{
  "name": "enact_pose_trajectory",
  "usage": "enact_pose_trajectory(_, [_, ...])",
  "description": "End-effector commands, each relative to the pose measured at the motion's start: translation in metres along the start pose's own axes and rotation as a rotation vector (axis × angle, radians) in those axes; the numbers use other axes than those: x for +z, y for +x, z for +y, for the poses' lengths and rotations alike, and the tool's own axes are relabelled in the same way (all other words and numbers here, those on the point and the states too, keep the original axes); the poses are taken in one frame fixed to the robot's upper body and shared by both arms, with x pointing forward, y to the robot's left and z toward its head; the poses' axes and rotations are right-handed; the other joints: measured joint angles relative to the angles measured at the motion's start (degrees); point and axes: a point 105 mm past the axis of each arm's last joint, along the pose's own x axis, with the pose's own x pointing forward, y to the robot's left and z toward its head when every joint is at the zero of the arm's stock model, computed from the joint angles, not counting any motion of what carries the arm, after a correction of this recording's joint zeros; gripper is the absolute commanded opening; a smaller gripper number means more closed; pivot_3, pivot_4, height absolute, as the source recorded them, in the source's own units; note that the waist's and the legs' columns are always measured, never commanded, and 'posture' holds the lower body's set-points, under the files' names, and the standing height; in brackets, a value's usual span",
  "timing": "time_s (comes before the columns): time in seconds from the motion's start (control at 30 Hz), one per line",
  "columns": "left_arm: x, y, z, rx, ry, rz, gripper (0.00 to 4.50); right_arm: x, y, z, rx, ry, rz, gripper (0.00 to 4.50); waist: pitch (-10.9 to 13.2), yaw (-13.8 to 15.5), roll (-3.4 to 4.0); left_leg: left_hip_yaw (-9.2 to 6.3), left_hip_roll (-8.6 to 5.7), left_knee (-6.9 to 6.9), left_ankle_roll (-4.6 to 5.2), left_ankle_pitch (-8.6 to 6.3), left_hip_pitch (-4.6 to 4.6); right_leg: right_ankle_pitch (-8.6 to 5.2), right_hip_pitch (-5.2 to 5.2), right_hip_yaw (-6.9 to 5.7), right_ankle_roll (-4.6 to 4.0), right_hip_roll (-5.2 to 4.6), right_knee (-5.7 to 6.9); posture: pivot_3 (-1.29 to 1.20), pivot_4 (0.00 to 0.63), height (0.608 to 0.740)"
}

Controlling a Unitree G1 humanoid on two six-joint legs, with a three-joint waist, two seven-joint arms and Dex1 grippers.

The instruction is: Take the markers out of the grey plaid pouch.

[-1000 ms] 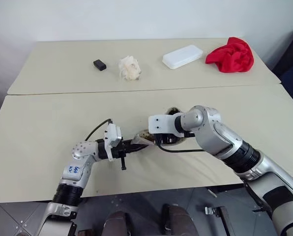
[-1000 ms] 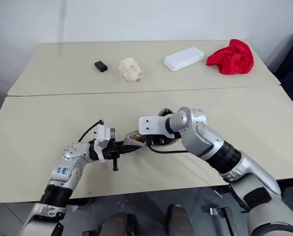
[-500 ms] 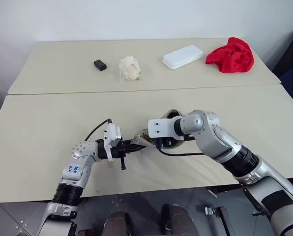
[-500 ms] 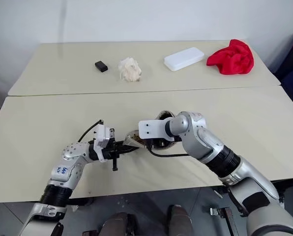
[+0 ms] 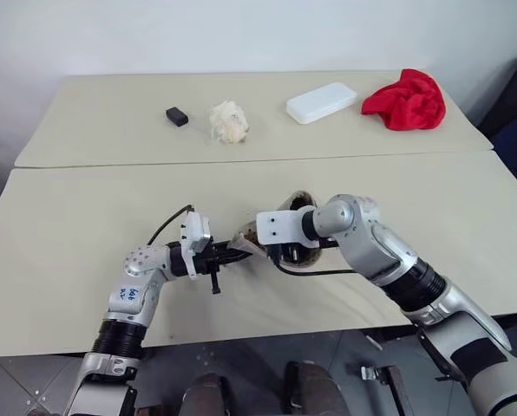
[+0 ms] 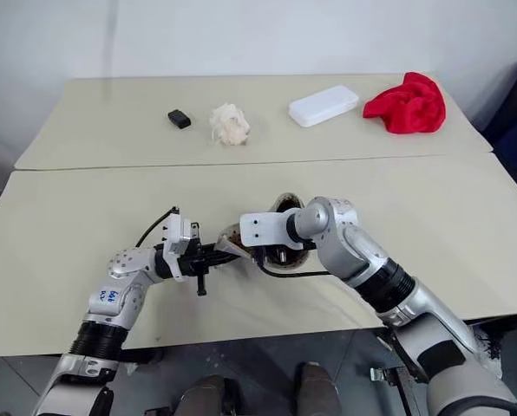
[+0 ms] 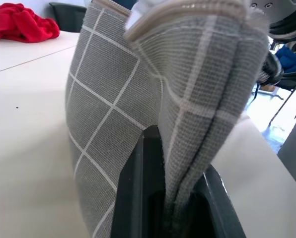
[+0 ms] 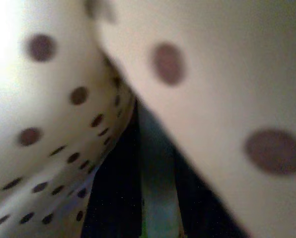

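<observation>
The grey plaid pouch (image 5: pixel 251 235) stands lifted off the near table, its mouth (image 5: pixel 300 202) gaping upward. My left gripper (image 5: pixel 236 254) points sideways and is shut on the pouch's folded end; in the left wrist view the black fingers (image 7: pixel 138 198) pinch the plaid fabric (image 7: pixel 113 99). My right gripper (image 5: pixel 291 251) angles down into the pouch's mouth. Its wrist view looks along cream lining with brown dots (image 8: pixel 48 114). A dark, greenish long shape (image 8: pixel 158 193) lies deep between the folds; I cannot tell if it is a marker.
On the far table lie a small black block (image 5: pixel 176 115), a crumpled white wad (image 5: pixel 228 120), a white rectangular case (image 5: pixel 321 101) and a red cloth (image 5: pixel 404 100). A seam (image 5: pixel 111 165) runs between the two tables. A black cable loops off the left wrist.
My right wrist has tipped further down into the pouch's mouth. The left gripper has kept its hold and stayed in place.
</observation>
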Motion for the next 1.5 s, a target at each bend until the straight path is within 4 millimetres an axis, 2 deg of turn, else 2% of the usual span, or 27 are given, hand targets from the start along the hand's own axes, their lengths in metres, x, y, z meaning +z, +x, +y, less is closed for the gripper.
enact_pose_trajectory(0.03, [0.019,0.003,0.001,-0.006,0.079,-0.046,0.00,0.013,-0.017,0.012,0.083,-0.064,-0.108,0.49,0.0,0.0,0.00,0.00,-0.01,0.00,0.00,0.00,-0.03,0.00,-0.02,0.00,0.00,0.00,-0.02,0.00,0.150,0.740])
enact_pose_trajectory(0.13, [0.018,0.002,0.002,0.006,0.085,-0.043,0.00,0.019,-0.029,0.010,0.062,-0.086,-0.167,0.49,0.0,-0.1,0.00,-0.01,0.00,-0.01,0.00,0.00,-0.05,0.00,-0.05,-0.01,0.00,0.00,-0.03,0.00,0.150,0.740])
enact_pose_trajectory(0.2, [0.018,0.001,0.002,0.012,0.088,-0.039,0.00,0.029,-0.037,0.012,0.059,-0.108,-0.262,0.49,0.0,-0.1,-0.01,0.00,0.00,-0.03,0.00,0.00,-0.05,0.00,-0.07,-0.01,0.00,0.01,-0.03,0.00,0.150,0.740])
enact_pose_trajectory(0.37, [0.016,-0.004,-0.002,0.019,0.083,-0.030,0.00,0.040,-0.052,0.019,0.088,-0.074,-0.425,0.49,0.0,0.0,-0.01,-0.01,0.00,-0.03,0.00,0.00,-0.08,0.00,-0.09,-0.01,0.00,0.01,-0.04,0.00,0.150,0.740])
enact_pose_trajectory(0.5, [0.016,-0.006,-0.005,0.013,0.083,-0.021,0.00,0.026,-0.057,0.005,0.024,-0.029,-0.404,0.49,0.0,0.0,0.00,-0.01,0.00,-0.03,0.00,0.00,-0.08,0.00,-0.09,-0.01,0.00,0.01,-0.04,0.00,0.150,0.740])
enact_pose_trajectory(0.73, [0.013,-0.009,-0.012,0.009,0.080,-0.001,0.00,0.021,-0.061,-0.004,-0.035,0.027,-0.393,0.49,0.0,0.0,-0.01,0.00,0.00,-0.03,0.00,0.00,-0.09,0.00,-0.10,-0.01,0.00,0.00,-0.05,0.00,0.150,0.740])
enact_pose_trajectory(0.8, [0.012,-0.010,-0.014,0.004,0.081,0.008,0.00,0.010,-0.062,-0.003,-0.021,0.084,-0.355,0.49,0.0,0.0,0.00,-0.01,0.00,-0.03,0.01,0.00,-0.09,0.00,-0.10,-0.01,0.00,0.00,-0.05,0.00,0.150,0.740])
enact_pose_trajectory(0.87, [0.011,-0.011,-0.015,-0.002,0.082,0.016,0.00,-0.015,-0.063,-0.002,-0.015,0.097,-0.231,0.49,0.0,0.1,0.00,-0.01,0.00,-0.03,0.01,0.00,-0.09,0.00,-0.10,-0.01,0.00,0.00,-0.05,0.00,0.150,0.740])
enact_pose_trajectory(0.93, [0.010,-0.011,-0.017,-0.005,0.081,0.020,0.00,-0.026,-0.065,-0.007,-0.041,0.116,-0.188,0.49,0.0,0.1,-0.01,-0.01,-0.01,-0.02,0.02,-0.01,-0.10,0.00,-0.09,-0.01,0.00,-0.01,-0.08,0.00,0.150,0.740])
enact_pose_trajectory(1.13, [0.008,-0.012,-0.019,-0.017,0.081,0.034,0.00,-0.028,-0.073,-0.010,-0.054,0.153,-0.189,0.49,0.0,0.0,0.00,-0.01,0.00,-0.03,0.02,-0.01,-0.09,0.00,-0.10,-0.01,0.00,0.00,-0.07,0.00,0.150,0.740])
enact_pose_trajectory(1.33, [0.007,-0.012,-0.020,-0.016,0.078,0.035,0.00,-0.017,-0.088,-0.018,-0.110,0.182,-0.360,0.49,0.0,0.1,0.00,-0.01,0.00,-0.03,0.02,-0.01,-0.09,0.00,-0.09,-0.01,0.00,-0.01,-0.08,0.00,0.150,0.740])
enact_pose_trajectory(1.43, [0.007,-0.013,-0.020,-0.012,0.074,0.035,0.00,-0.019,-0.090,-0.015,-0.120,0.115,-0.379,0.49,0.0,0.1,-0.01,-0.01,0.00,-0.03,0.02,-0.01,-0.10,0.00,-0.09,-0.01,0.00,0.00,-0.09,0.00,0.150,0.740])
enact_pose_trajectory(1.5, [0.007,-0.013,-0.020,-0.008,0.069,0.033,0.00,-0.021,-0.079,-0.004,-0.106,-0.023,-0.291,0.49,0.0,0.0,0.01,-0.01,0.00,-0.03,0.02,-0.01,-0.10,0.00,-0.09,-0.01,0.00,-0.01,-0.10,0.00,0.150,0.740])
